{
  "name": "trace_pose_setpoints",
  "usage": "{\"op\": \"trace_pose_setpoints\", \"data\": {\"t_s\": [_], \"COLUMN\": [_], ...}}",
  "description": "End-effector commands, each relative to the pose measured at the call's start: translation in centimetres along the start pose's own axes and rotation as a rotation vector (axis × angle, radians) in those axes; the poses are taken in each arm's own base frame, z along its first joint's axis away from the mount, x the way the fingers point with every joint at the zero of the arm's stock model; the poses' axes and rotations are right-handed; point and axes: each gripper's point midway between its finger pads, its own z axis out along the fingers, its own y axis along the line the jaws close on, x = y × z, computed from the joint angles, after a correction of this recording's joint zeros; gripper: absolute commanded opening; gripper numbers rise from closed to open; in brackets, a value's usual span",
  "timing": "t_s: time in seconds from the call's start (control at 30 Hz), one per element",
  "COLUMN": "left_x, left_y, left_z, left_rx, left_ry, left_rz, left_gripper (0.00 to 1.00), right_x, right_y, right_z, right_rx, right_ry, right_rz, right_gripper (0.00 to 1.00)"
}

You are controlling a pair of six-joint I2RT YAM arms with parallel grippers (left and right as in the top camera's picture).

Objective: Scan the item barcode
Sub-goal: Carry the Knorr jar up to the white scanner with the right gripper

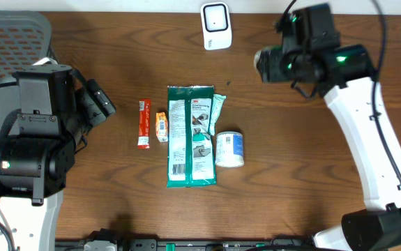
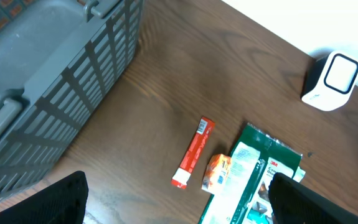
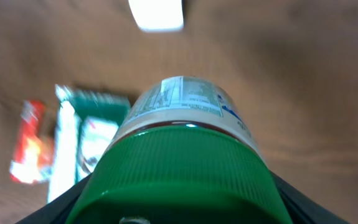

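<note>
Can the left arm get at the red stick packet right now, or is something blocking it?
Probably yes. The left end effector is open and empty, and bare table lies between it and the red stick packet. Only the small orange packet crowds its far side.

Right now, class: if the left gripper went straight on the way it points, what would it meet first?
Probably the red stick packet on the table; the open left gripper points at it with bare wood between, though depth is unclear.
</note>
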Motion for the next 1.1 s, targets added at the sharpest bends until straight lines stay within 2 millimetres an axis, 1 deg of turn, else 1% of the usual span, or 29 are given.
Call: {"op": "trace_pose_setpoints", "data": {"t_s": [0.0, 0.07, 0.13, 0.2, 0.27, 0.3, 0.37, 0.5, 0.53, 0.57, 0.6, 0.77, 0.83, 0.87, 1.0, 1.07], "left_x": [-0.4, -0.4, -0.4, -0.4, -0.4, -0.4, -0.4, -0.4, -0.4, -0.4, -0.4, -0.4, -0.4, -0.4, -0.4, -0.4], "left_y": [0.2, 0.2, 0.2, 0.2, 0.2, 0.2, 0.2, 0.2, 0.2, 0.2, 0.2, 0.2, 0.2, 0.2, 0.2, 0.2], "left_z": [-0.3, -0.3, -0.3, -0.3, -0.3, -0.3, -0.3, -0.3, -0.3, -0.3, -0.3, -0.3, -0.3, -0.3, -0.3, -0.3], "left_rx": [-0.008, -0.008, -0.008, -0.008, -0.008, -0.008, -0.008, -0.008, -0.008, -0.008, -0.008, -0.008, -0.008, -0.008, -0.008, -0.008], "left_ry": [-0.015, -0.015, -0.015, -0.015, -0.015, -0.015, -0.015, -0.015, -0.015, -0.015, -0.015, -0.015, -0.015, -0.015, -0.015, -0.015], "left_rz": [0.005, 0.005, 0.005, 0.005, 0.005, 0.005, 0.005, 0.005, 0.005, 0.005, 0.005, 0.005, 0.005, 0.005, 0.005, 0.005], "left_gripper": [0.9, 0.9, 0.9, 0.9, 0.9, 0.9, 0.9, 0.9, 0.9, 0.9, 0.9, 0.9, 0.9, 0.9, 0.9, 0.9], "right_x": [-4.3, -6.8, -8.7, -9.8, -10.8, -11.4, -12.1, -12.8, -13.1, -13.4, -13.9, -15.8, -16.2, -16.3, -16.4, -16.4], "right_y": [1.4, 2.0, 2.5, 3.0, 3.7, 4.0, 4.4, 4.9, 5.1, 5.2, 5.3, 5.6, 6.0, 6.4, 7.7, 7.6], "right_z": [-3.6, -5.1, -5.8, -5.6, -4.5, -3.2, -1.2, 3.4, 5.1, 6.1, 7.8, 12.6, 15.9, 17.2, 19.9, 21.0], "right_rx": [-0.033, -0.045, -0.056, -0.07, -0.098, -0.106, -0.112, -0.121, -0.124, -0.122, -0.126, -0.143, -0.151, -0.156, -0.151, -0.108], "right_ry": [-0.132, -0.202, -0.249, -0.272, -0.292, -0.301, -0.307, -0.3, -0.306, -0.312, -0.33, -0.412, -0.452, -0.471, -0.523, -0.544], "right_rz": [-0.006, -0.017, -0.024, -0.029, -0.035, -0.039, -0.045, -0.053, -0.056, -0.058, -0.06, -0.071, -0.086, -0.106, -0.155, -0.148], "right_gripper": [0.01, 0.01, 0.01, 0.01, 0.01, 0.01, 0.01, 0.01, 0.01, 0.01, 0.01, 0.01, 0.01, 0.01, 0.01, 0.01]}}
